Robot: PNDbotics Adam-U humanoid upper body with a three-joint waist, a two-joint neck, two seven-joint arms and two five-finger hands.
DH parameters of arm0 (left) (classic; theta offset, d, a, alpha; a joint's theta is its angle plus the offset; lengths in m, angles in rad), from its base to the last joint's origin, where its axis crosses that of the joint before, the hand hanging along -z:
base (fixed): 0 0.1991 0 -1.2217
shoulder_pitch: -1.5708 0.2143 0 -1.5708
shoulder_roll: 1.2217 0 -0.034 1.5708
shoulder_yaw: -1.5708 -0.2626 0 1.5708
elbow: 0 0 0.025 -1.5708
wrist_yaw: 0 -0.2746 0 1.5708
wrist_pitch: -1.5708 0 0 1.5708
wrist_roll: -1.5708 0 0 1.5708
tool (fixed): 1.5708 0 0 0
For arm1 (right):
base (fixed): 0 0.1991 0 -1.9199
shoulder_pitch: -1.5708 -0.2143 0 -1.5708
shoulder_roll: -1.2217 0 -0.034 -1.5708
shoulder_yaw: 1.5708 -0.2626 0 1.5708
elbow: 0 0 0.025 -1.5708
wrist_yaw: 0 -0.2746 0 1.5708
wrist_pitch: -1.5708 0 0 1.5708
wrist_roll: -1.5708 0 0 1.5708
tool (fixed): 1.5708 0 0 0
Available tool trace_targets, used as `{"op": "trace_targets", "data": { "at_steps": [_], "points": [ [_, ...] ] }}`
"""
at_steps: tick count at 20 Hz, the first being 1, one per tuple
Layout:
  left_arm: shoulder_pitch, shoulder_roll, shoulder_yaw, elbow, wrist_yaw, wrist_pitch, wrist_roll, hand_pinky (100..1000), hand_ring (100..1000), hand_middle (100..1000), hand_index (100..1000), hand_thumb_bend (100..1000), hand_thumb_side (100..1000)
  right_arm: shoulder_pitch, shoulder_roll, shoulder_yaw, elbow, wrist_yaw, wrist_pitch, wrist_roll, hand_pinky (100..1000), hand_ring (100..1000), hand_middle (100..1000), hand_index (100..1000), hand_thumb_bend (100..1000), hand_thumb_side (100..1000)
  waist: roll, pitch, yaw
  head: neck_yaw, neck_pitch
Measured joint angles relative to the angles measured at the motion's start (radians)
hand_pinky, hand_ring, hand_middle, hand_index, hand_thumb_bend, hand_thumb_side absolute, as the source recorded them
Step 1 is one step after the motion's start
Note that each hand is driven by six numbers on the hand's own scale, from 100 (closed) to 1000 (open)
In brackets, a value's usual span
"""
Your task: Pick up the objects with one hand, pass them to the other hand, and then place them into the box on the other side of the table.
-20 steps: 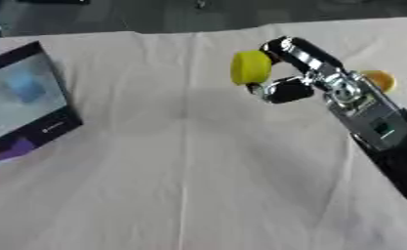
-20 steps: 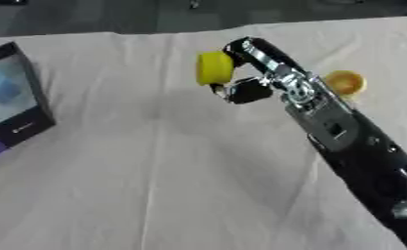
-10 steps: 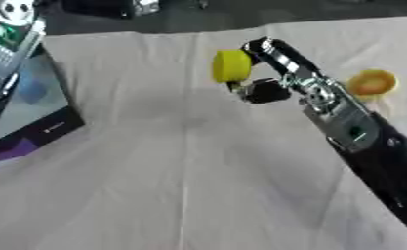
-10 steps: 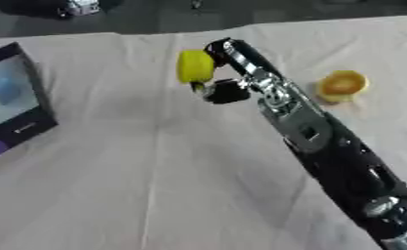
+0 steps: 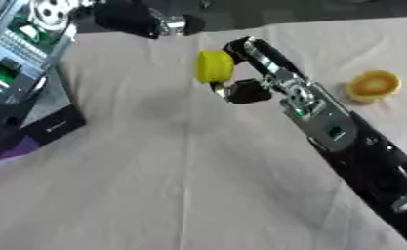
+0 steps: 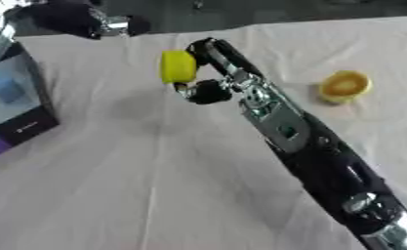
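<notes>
**Yellow piece held aloft over the cloth**

Above the middle of the table, a yellow cylinder (image 5: 213,66) is hanging clear of the cloth, pinched between the curled fingers and thumb of the right hand (image 5: 256,73). The left hand (image 5: 134,18) is reaching in at the upper left corner; its fingers are too blurred to judge. An orange-yellow round thing (image 5: 374,85) is lying on the white tablecloth (image 5: 155,185) well to the right. The box (image 6: 14,105) is lying flat at the left edge; its markings are unreadable.
</notes>
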Motion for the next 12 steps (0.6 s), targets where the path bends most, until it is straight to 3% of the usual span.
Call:
{"op": "trace_targets", "data": {
  "at_steps": [7,12],
  "points": [
    [-0.001,-0.016,0.001,0.024,-0.129,-0.012,-0.114,868,869,831,849,590,690,-0.011,0.017,0.004,0.002,0.012,-0.002,-0.009,785,616,451,572,203,100,0.003,0.0,0.001,-0.001,0.0],
    [-0.001,-0.03,0.004,0.056,-0.141,-0.013,-0.134,870,866,817,829,575,717,-0.012,0.024,0.007,0.001,0.019,-0.003,-0.01,784,615,450,572,222,100,0.003,0.0,0.0,-0.002,0.0]
  ]
}}
